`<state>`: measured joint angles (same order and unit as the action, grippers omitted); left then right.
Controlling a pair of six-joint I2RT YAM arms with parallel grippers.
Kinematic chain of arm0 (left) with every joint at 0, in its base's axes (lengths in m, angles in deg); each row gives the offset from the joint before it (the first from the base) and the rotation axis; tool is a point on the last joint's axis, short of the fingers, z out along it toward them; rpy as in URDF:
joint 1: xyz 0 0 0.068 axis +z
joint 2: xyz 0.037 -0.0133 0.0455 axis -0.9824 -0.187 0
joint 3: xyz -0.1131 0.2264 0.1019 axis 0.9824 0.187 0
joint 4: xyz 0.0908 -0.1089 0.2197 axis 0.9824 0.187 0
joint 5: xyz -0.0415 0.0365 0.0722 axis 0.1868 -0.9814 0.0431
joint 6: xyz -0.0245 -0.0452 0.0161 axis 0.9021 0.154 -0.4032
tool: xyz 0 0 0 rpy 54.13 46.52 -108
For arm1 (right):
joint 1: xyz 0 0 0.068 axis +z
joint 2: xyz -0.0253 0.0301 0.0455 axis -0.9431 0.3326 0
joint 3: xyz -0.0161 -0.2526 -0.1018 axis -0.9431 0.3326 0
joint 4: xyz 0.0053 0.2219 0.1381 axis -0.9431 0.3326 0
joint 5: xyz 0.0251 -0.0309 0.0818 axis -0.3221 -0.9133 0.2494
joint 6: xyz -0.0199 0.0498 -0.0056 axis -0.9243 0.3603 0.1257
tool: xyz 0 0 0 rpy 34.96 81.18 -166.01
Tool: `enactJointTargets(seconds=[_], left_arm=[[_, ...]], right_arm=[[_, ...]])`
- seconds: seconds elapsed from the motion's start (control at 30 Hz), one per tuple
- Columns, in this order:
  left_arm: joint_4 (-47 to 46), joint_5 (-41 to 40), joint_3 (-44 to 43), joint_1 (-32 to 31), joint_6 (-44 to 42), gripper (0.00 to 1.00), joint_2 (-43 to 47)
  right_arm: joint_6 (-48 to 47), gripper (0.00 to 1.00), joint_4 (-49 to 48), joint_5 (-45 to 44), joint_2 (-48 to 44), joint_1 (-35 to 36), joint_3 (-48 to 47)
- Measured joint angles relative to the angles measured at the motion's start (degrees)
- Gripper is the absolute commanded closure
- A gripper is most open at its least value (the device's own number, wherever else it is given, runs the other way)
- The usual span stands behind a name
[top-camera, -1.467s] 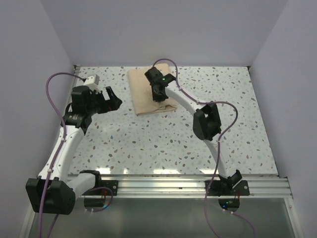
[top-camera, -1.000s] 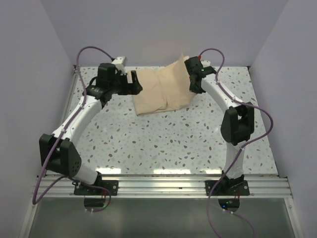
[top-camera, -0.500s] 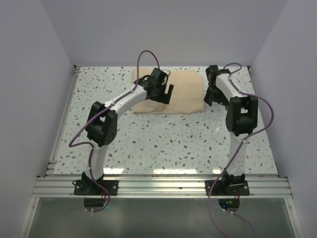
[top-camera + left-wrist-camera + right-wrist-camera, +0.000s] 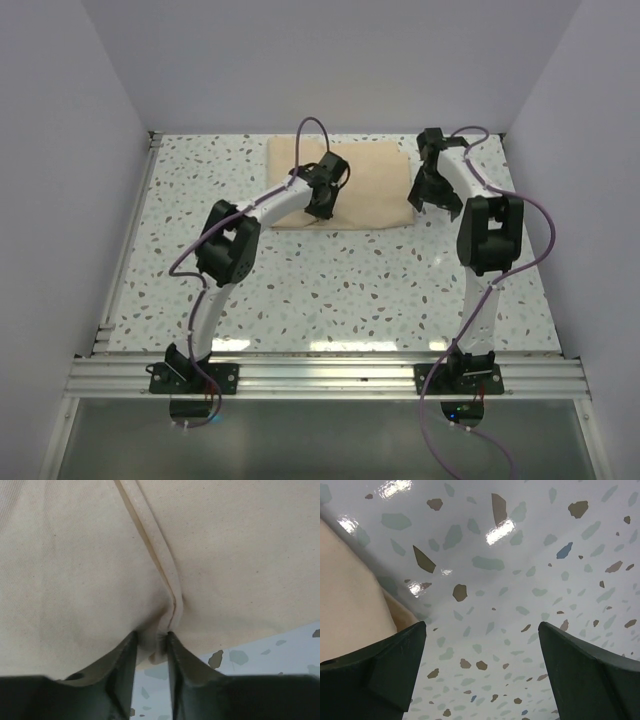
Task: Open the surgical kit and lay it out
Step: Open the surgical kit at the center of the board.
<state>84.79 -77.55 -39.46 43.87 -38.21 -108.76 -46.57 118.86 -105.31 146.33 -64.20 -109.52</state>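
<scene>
The surgical kit is a beige wrap bundle lying flat at the back middle of the table. What is inside it is hidden. My left gripper is over the bundle's near edge. In the left wrist view the left gripper is shut on a raised, hemmed fold of the wrap just above the table. My right gripper hangs just right of the bundle, off the cloth. It stands wide open over bare table, with the wrap's edge beside its left finger.
The speckled table is walled at the back and on both sides. A metal rail with both arm bases runs along the near edge. Cables loop above both wrists.
My left gripper has come well down and across toward the bundle's near edge and shut on the wrap's fold. My right gripper has moved far to the right and opened.
</scene>
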Motion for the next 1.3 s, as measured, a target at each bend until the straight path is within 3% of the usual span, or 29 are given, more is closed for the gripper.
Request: enactJointTargets(seconds=[0.03,0.07,0.37,0.53,0.57,0.6,0.63,0.67,0.77,1.13,1.3], left_arm=[[0.1,0.2,-0.4,-0.1,0.0,0.83,-0.2],[0.2,0.2,-1.1,-0.2,-0.3,1.0,-0.4],[2.2,0.2,-3.0,2.0,-0.5,1.0,2.3],[1.6,0.4,7.6,15.5,2.6,1.0,19.6],[1.3,0.1,9.2,18.8,3.2,0.96,22.8],[1.1,-0.6,10.8,22.8,3.6,0.78,26.4],[0.5,-1.5,13.2,27.5,4.0,0.24,30.7],[0.1,-3.0,15.3,30.3,4.0,0.01,33.3],[-0.2,-6.3,22.2,35.4,5.2,0.0,40.6],[2.8,-2.3,35.5,33.1,6.4,0.0,40.5],[3.2,-0.8,38.6,33.1,6.6,0.0,43.6]], right_arm=[[-0.1,0.02,0.1,0.0,0.0,0.0,-0.2],[-0.1,0.02,0.1,0.0,0.0,0.0,-0.3],[-0.7,0.02,1.0,0.7,0.0,0.0,-4.2],[-1.1,0.02,-0.3,5.1,0.3,0.0,-9.9],[-1.0,0.02,-0.7,6.0,0.7,0.0,-11.2],[-0.9,0.02,-0.8,6.8,1.2,0.0,-12.7],[-0.9,0.02,-0.6,7.6,2.1,0.0,-14.6],[-0.9,0.01,-0.9,8.0,2.9,0.0,-15.9],[-0.5,0.01,-2.1,10.7,5.5,0.0,-18.7],[1.9,0.02,-18.6,20.5,9.3,0.0,-18.4],[4.0,0.06,-23.4,20.2,16.8,-0.1,-27.4]])
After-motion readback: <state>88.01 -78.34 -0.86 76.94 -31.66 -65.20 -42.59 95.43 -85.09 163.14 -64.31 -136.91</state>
